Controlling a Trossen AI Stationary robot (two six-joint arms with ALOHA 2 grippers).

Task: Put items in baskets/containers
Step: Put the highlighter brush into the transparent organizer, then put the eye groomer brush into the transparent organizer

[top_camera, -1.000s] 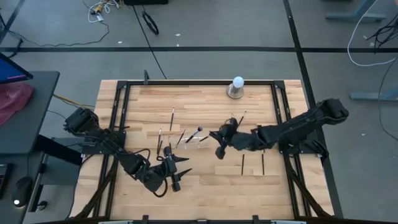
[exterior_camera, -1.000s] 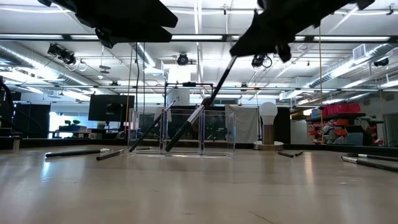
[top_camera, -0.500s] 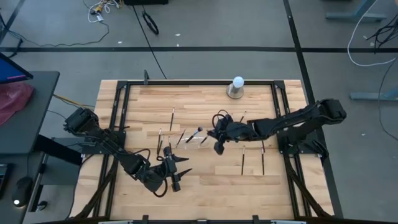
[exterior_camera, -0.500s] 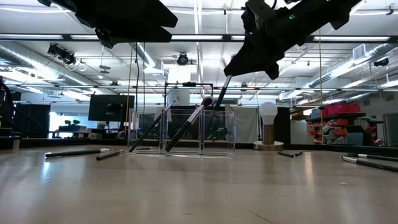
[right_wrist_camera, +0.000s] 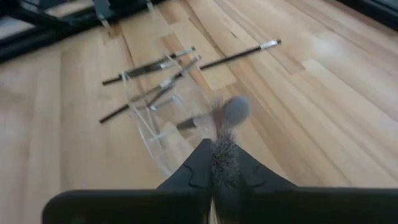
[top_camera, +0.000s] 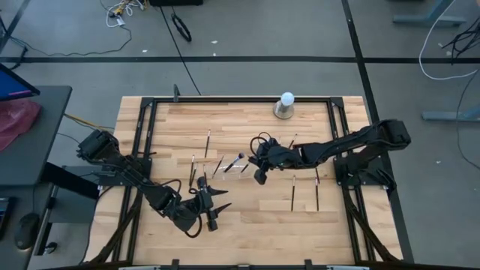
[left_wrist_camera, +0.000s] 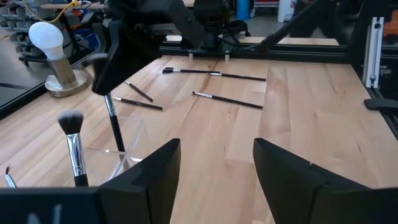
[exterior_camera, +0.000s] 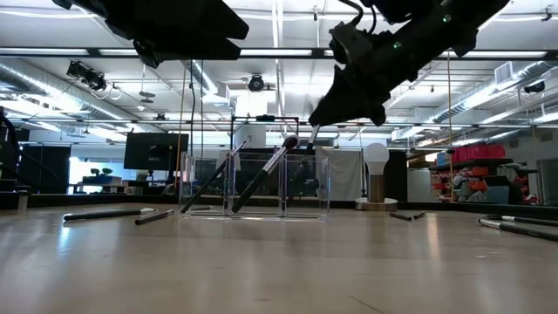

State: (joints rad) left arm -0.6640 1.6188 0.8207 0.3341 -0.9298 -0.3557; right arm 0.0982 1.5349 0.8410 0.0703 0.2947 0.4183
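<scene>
My right gripper (top_camera: 259,173) hovers over the clear plastic holder (top_camera: 231,166), shut on a thin dark brush (left_wrist_camera: 114,124) that hangs down into it. Two more brushes (exterior_camera: 266,174) lean inside the holder (exterior_camera: 261,183), one of them with a pale bristle head (left_wrist_camera: 71,121). Other brushes lie flat on the wood: two right of the holder (top_camera: 293,196), some to its left (top_camera: 193,169) and far side (top_camera: 208,142). My left gripper (top_camera: 213,210) waits open near the table's near edge, left of centre, touching nothing (left_wrist_camera: 217,168). My right gripper pinches the brush between its two fingers near the bristle end; the bristles (right_wrist_camera: 222,155) show between the fingers. The fingers slant down toward the table's left. The silvery ferrule (left_wrist_camera: 109,102) and handle hang nearly upright below them, lifted clear of the table, the lower end inside the holder (left_wrist_camera: 121,152).
A white ball on a grey base (top_camera: 286,105) stands near the far edge, beyond the right arm. Loose brushes lie on the table at the right (exterior_camera: 514,227) and left (exterior_camera: 109,213) in the low view. Bare wood stretches between the holder and the near edge.
My right gripper has moved a little toward the table's left and far edge, over the holder, still shut on the brush. The brush, slanted before, has tipped nearly upright and its lower end has gone down into the holder.
</scene>
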